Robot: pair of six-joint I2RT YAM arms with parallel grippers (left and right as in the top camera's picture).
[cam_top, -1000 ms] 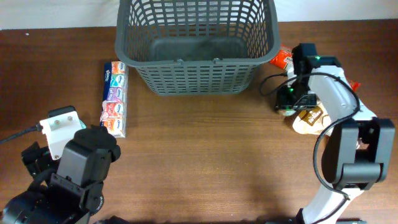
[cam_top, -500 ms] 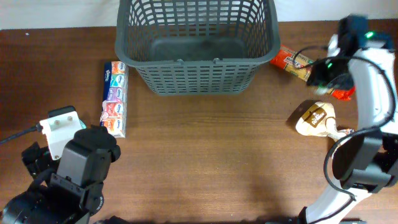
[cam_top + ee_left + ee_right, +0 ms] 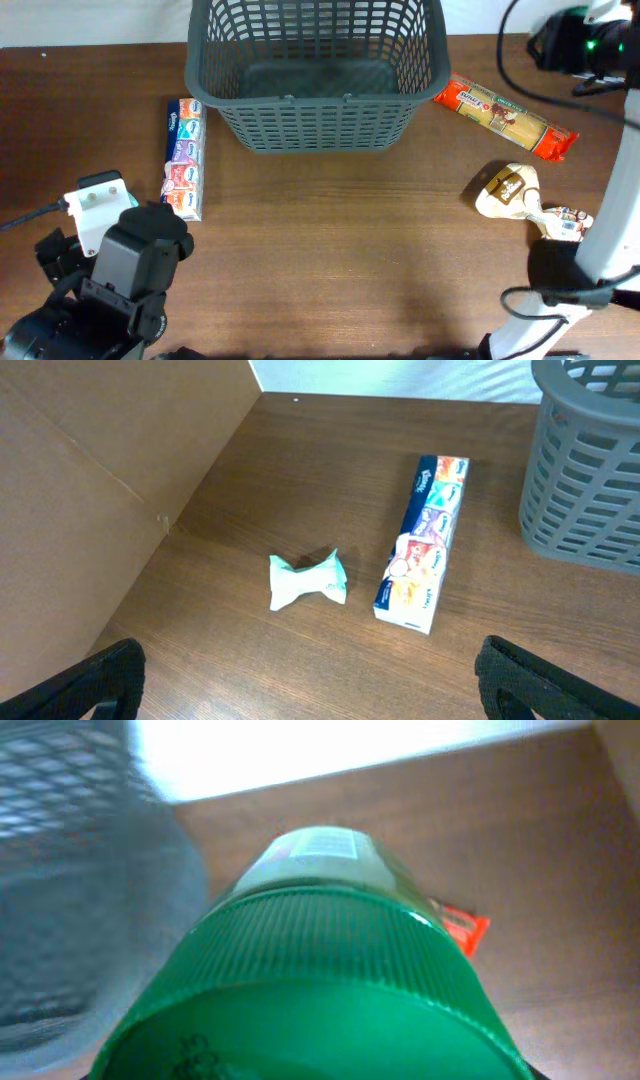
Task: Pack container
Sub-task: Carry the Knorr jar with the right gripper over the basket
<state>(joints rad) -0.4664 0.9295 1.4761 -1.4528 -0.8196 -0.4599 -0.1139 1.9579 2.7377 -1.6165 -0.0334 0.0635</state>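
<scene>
Seems to be clamping a green-lid jar [image 3: 312, 982] high up in the right fingers [image 3: 565, 42], though hidden behind the lid. Needs to go left and down from there to the container [image 3: 315, 122], open top up. About as close as the left fingers [image 3: 330, 685], spread wide and empty, with the container far ahead to the right.

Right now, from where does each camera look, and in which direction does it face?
Overhead: above the table, facing straight down at the container, tissue pack and pasta packet; left arm bottom left, right hand top right.
Left wrist: raised, facing across the table at the tissue pack and a container corner; the left hand, open, shows fingers at the bottom corners.
Right wrist: raised, facing a green-capped jar that fills the view and seems held; no fingers show.
Shared: overhead and left wrist both show tissue pack and container.
</scene>
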